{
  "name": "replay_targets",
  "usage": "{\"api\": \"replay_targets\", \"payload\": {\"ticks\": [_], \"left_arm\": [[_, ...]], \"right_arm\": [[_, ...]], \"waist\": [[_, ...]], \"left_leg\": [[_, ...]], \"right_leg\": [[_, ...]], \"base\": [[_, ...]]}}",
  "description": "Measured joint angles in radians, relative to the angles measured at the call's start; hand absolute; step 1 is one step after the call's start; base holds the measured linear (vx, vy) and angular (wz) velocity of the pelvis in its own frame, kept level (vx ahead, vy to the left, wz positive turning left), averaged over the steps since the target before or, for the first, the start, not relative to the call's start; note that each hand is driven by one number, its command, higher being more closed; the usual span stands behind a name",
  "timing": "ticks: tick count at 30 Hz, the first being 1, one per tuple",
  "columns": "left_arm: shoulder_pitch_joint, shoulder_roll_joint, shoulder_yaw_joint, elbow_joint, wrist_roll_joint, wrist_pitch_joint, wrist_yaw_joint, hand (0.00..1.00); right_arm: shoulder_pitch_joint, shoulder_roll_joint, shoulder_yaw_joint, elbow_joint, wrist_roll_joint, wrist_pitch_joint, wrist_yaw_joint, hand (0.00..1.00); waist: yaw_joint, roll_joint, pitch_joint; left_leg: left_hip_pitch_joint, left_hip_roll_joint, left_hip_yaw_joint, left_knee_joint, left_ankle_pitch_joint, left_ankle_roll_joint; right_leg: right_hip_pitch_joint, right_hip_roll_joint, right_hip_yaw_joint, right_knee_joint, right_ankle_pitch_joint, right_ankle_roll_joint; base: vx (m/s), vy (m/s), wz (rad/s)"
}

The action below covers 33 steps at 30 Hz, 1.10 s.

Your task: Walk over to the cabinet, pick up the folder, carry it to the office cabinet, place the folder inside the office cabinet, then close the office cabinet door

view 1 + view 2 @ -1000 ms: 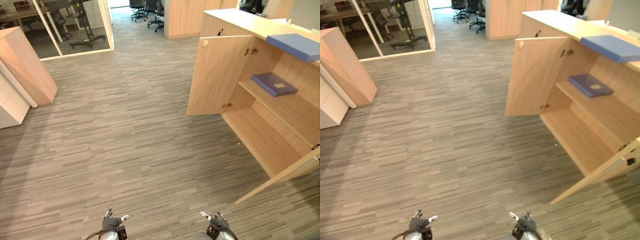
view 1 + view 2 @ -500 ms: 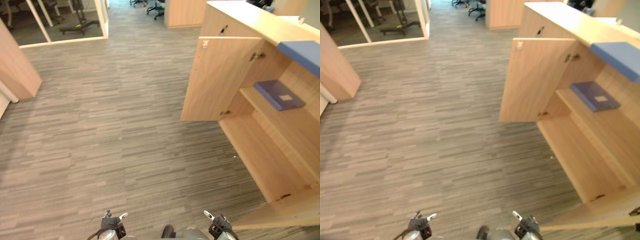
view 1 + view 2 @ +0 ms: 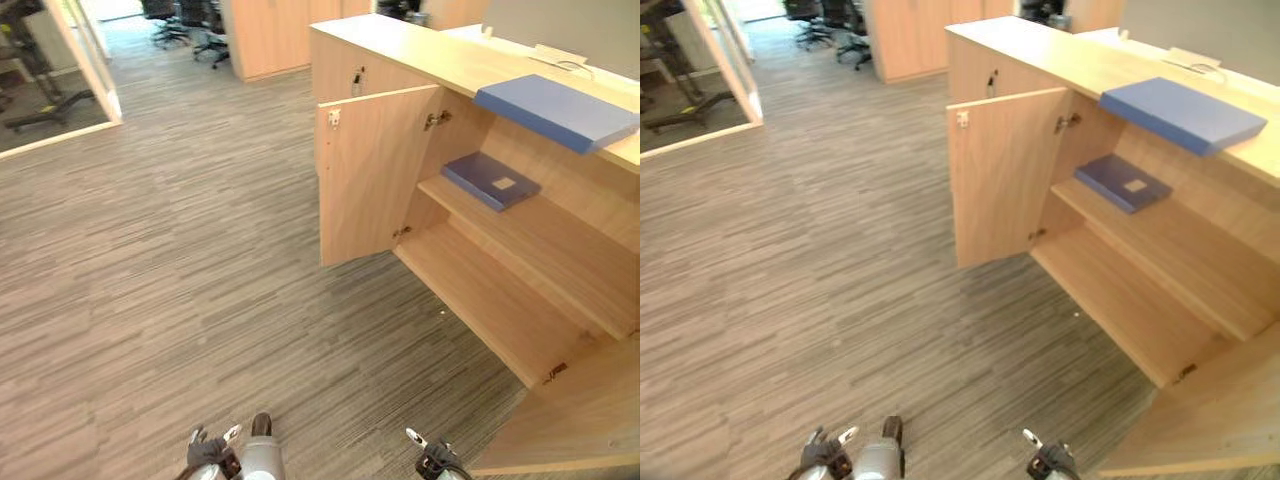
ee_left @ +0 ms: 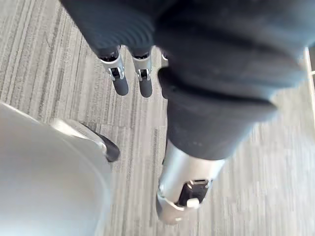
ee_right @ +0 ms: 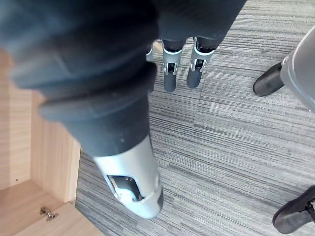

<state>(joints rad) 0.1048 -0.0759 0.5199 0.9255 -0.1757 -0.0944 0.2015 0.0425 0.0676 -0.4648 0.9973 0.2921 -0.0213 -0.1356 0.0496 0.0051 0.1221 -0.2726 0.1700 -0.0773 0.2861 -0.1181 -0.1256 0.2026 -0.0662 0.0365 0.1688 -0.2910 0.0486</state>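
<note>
Left eye view: my left hand (image 3: 212, 452) and right hand (image 3: 437, 463) hang slack, empty; stepping closer to the cabinet (image 3: 480, 290) I may knock its near open door (image 3: 580, 420).

We see a thick light-blue folder (image 3: 556, 110) lying flat on top of the light wooden office cabinet (image 3: 420, 55), at its front edge. A thinner dark-blue folder (image 3: 492, 180) with a pale label lies flat on the upper shelf inside. The far door (image 3: 368, 180) and the near door (image 3: 580, 425) both stand open.
</note>
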Motion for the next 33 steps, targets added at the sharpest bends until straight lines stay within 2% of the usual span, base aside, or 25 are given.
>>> {"api": "replay_targets", "payload": {"ticks": [1, 2, 4, 5, 8, 9, 11, 12, 13, 14, 16, 17, 18, 19, 20, 22, 23, 24, 25, 27, 28, 30, 31, 32, 33], "left_arm": [[0.001, 0.001, 0.011, 0.005, -0.007, -0.001, 0.004, 0.0], [0.0, 0.0, 0.049, 0.009, -0.044, -0.008, 0.018, 0.0], [-0.005, 0.003, 0.099, 0.025, -0.068, -0.012, 0.035, 0.0], [0.0, 0.002, 0.104, 0.026, -0.117, -0.019, 0.046, 0.0], [-0.002, -0.001, 0.106, 0.027, -0.147, -0.021, 0.061, 0.0], [-0.002, -0.002, 0.106, 0.027, -0.147, -0.021, 0.063, 0.0], [-0.01, -0.007, 0.098, 0.026, -0.147, -0.02, 0.065, 0.0], [-0.011, -0.008, 0.097, 0.026, -0.147, -0.02, 0.065, 0.0], [-0.011, -0.009, 0.097, 0.026, -0.145, -0.02, 0.065, 0.0], [-0.015, -0.009, 0.097, 0.027, -0.134, -0.018, 0.063, 0.0], [-0.024, -0.01, 0.093, 0.027, -0.124, -0.016, 0.062, 0.0], [-0.028, -0.008, 0.082, 0.027, -0.116, -0.013, 0.062, 0.0], [-0.032, -0.003, 0.067, 0.027, -0.114, -0.012, 0.062, 0.0], [-0.033, 0.001, 0.055, 0.027, -0.111, -0.011, 0.062, 0.0], [-0.039, 0.004, 0.038, 0.028, -0.099, -0.01, 0.059, 0.0], [-0.052, 0.002, 0.031, 0.028, -0.079, -0.01, 0.051, 0.0], [-0.06, -0.003, 0.027, 0.029, -0.049, -0.006, 0.045, 0.0], [-0.066, -0.004, 0.007, 0.049, -0.034, 0.0, 0.041, 0.0], [-0.07, -0.001, -0.034, 0.065, -0.003, 0.012, 0.03, 0.0], [-0.075, 0.001, -0.078, 0.061, 0.051, 0.02, 0.017, 0.0], [-0.075, 0.002, -0.085, 0.064, 0.077, 0.028, 0.005, 0.0], [-0.075, 0.003, -0.096, 0.065, 0.1, 0.031, -0.004, 0.0], [-0.074, 0.003, -0.098, 0.06, 0.108, 0.031, -0.009, 0.0], [-0.073, 0.002, -0.091, 0.056, 0.109, 0.032, -0.014, 0.0], [-0.07, 0.002, -0.08, 0.053, 0.109, 0.032, -0.016, 0.0]], "right_arm": [[0.007, 0.003, 0.008, 0.0, 0.0, 0.0, -0.002, 0.0], [0.012, 0.017, 0.02, 0.02, 0.001, 0.0, -0.004, 0.0], [0.007, 0.017, 0.03, 0.052, 0.001, 0.004, -0.002, 0.0], [0.008, 0.018, 0.022, 0.059, 0.0, 0.011, -0.003, 0.0], [0.008, 0.018, 0.007, 0.054, -0.003, 0.024, -0.003, 0.0], [0.006, 0.018, -0.001, 0.053, -0.004, 0.025, -0.003, 0.0], [0.009, 0.017, -0.014, 0.026, -0.003, 0.029, -0.004, 0.0], [0.011, 0.016, -0.012, 0.019, -0.003, 0.029, -0.004, 0.0], [0.011, 0.016, -0.001, 0.018, -0.002, 0.028, -0.005, 0.0], [0.01, 0.013, 0.041, 0.011, 0.0, 0.022, -0.009, 0.0], [0.01, 0.012, 0.074, -0.007, 0.001, 0.017, -0.012, 0.0], [0.004, 0.012, 0.079, -0.014, 0.004, 0.01, -0.013, 0.0], [-0.004, 0.012, 0.076, -0.025, 0.006, 0.006, -0.014, 0.0], [-0.008, 0.013, 0.074, -0.028, 0.011, 0.002, -0.014, 0.0], [-0.008, 0.013, 0.073, -0.03, 0.03, -0.008, -0.019, 0.0], [-0.003, 0.015, 0.061, -0.029, 0.04, -0.012, -0.025, 0.0], [-0.003, 0.012, 0.05, -0.025, 0.041, -0.011, -0.025, 0.0], [-0.002, 0.003, 0.044, -0.026, 0.039, -0.011, -0.025, 0.0], [-0.008, -0.004, 0.023, -0.023, 0.036, -0.011, -0.024, 0.0], [-0.011, -0.004, 0.011, -0.02, 0.019, -0.009, -0.024, 0.0], [-0.009, -0.004, 0.006, -0.018, 0.018, -0.009, -0.024, 0.0], [-0.001, -0.003, -0.015, -0.01, 0.019, -0.007, -0.024, 0.0], [0.012, -0.004, -0.014, -0.012, 0.02, -0.007, -0.025, 0.0], [0.022, -0.007, -0.015, -0.014, 0.022, -0.007, -0.025, 0.0], [0.026, -0.011, -0.015, -0.017, 0.023, -0.007, -0.024, 0.0]], "waist": [[0.003, -0.004, -0.005], [0.009, -0.035, -0.021], [0.004, -0.066, -0.046], [0.012, -0.07, -0.058], [0.015, -0.075, -0.073], [0.02, -0.075, -0.074], [0.016, -0.071, -0.081], [0.016, -0.069, -0.082], [0.016, -0.066, -0.084], [0.013, -0.066, -0.084], [0.004, -0.063, -0.083], [-0.002, -0.06, -0.077], [-0.003, -0.059, -0.054], [-0.004, -0.059, -0.043], [-0.006, -0.059, -0.029], [-0.012, -0.063, -0.025], [-0.014, -0.063, -0.019], [-0.017, -0.055, -0.018], [-0.016, -0.028, -0.022], [-0.015, -0.016, -0.018], [-0.019, -0.015, -0.016], [-0.03, -0.015, -0.015], [-0.048, -0.016, -0.015], [-0.056, -0.009, -0.013], [-0.056, 0.002, -0.012]], "left_leg": [[-0.002, -0.013, 0.007, 0.02, 0.031, 0.0], [-0.007, -0.056, 0.041, 0.079, 0.068, 0.0], [0.003, -0.093, 0.118, 0.109, 0.024, 0.041], [0.025, -0.108, 0.178, 0.101, 0.013, 0.064], [0.097, -0.174, 0.277, 0.052, -0.015, 0.108], [0.123, -0.188, 0.291, 0.035, -0.016, 0.114], [0.224, -0.217, 0.338, -0.034, -0.021, 0.139], [0.247, -0.218, 0.35, -0.052, -0.021, 0.141], [0.281, -0.219, 0.369, -0.079, -0.021, 0.145], [0.326, -0.214, 0.401, -0.121, -0.021, 0.147], [0.348, -0.195, 0.42, -0.147, -0.022, 0.15], [0.361, -0.173, 0.432, -0.163, -0.038, 0.157], [0.39, -0.148, 0.456, -0.168, -0.052, 0.144], [0.405, -0.137, 0.466, -0.169, -0.063, 0.13], [0.439, -0.118, 0.48, -0.182, -0.073, 0.116], [0.475, -0.123, 0.479, -0.205, -0.077, 0.108], [0.504, -0.134, 0.472, -0.217, -0.088, 0.092], [0.514, -0.126, 0.461, -0.22, -0.095, 0.085], [0.52, -0.113, 0.435, -0.229, -0.091, 0.092], [0.536, -0.079, 0.418, -0.228, -0.083, 0.082], [0.548, -0.053, 0.418, -0.206, -0.084, 0.081], [0.546, -0.026, 0.415, -0.127, -0.091, 0.076], [0.498, -0.002, 0.4, 0.017, -0.106, 0.065], [0.427, 0.032, 0.383, 0.22, -0.109, 0.069], [0.388, 0.057, 0.372, 0.332, -0.098, 0.076]], "right_leg": [[-0.001, -0.018, 0.019, 0.001, -0.008, 0.012], [0.001, -0.078, 0.06, -0.014, -0.002, 0.033], [-0.015, -0.147, 0.083, -0.016, 0.044, 0.061], [-0.04, -0.187, 0.1, -0.004, 0.076, 0.069], [-0.104, -0.273, 0.144, 0.088, 0.129, 0.086], [-0.124, -0.284, 0.163, 0.133, 0.135, 0.089], [-0.228, -0.298, 0.185, 0.368, 0.192, 0.046], [-0.25, -0.302, 0.18, 0.409, 0.211, 0.024], [-0.277, -0.309, 0.149, 0.459, 0.24, -0.009], [-0.322, -0.324, 0.061, 0.53, 0.236, -0.015], [-0.376, -0.311, -0.035, 0.583, 0.19, 0.018], [-0.425, -0.283, -0.119, 0.616, 0.135, 0.033], [-0.466, -0.242, -0.189, 0.64, 0.094, 0.037], [-0.48, -0.22, -0.226, 0.641, 0.082, 0.037], [-0.494, -0.175, -0.327, 0.585, 0.076, 0.031], [-0.49, -0.161, -0.421, 0.469, 0.084, 0.017], [-0.476, -0.157, -0.47, 0.391, 0.083, -0.097], [-0.459, -0.143, -0.477, 0.388, 0.08, -0.106], [-0.443, -0.117, -0.495, 0.378, 0.067, -0.112], [-0.429, -0.07, -0.5, 0.374, 0.04, -0.141], [-0.404, -0.039, -0.501, 0.354, 0.035, -0.149], [-0.352, -0.012, -0.502, 0.31, 0.031, -0.149], [-0.315, -0.002, -0.499, 0.275, 0.026, -0.139], [-0.278, 0.014, -0.487, 0.238, 0.022, -0.134], [-0.258, 0.03, -0.475, 0.222, 0.022, -0.134]], "base": [[0.46, 0.584, -1.17], [0.36, 0.481, -0.98], [0.3, 0.446, -1.01], [0.28, 0.419, -0.94], [0.27, 0.397, -0.81], [0.19, 0.291, -0.74], [0.17, 0.261, -0.62], [0.11, 0.147, -0.58], [0.12, 0.137, -0.71], [0.11, 0.11, -0.71], [0.1, 0.029, -0.59], [0.13, -0.086, -0.74], [0.13, -0.12, -0.73], [0.13, -0.149, -0.68], [0.15, -0.173, -0.31], [0.21, -0.201, -0.05], [0.24, -0.193, 0.06], [0.36, -0.214, 0.05], [0.39, -0.212, 0.0], [0.44, -0.268, -0.21], [0.34, -0.229, -0.32], [0.33, -0.19, -0.18], [0.36, -0.192, -0.17], [0.28, -0.138, -0.24], [0.26, -0.067, -0.59]]}}
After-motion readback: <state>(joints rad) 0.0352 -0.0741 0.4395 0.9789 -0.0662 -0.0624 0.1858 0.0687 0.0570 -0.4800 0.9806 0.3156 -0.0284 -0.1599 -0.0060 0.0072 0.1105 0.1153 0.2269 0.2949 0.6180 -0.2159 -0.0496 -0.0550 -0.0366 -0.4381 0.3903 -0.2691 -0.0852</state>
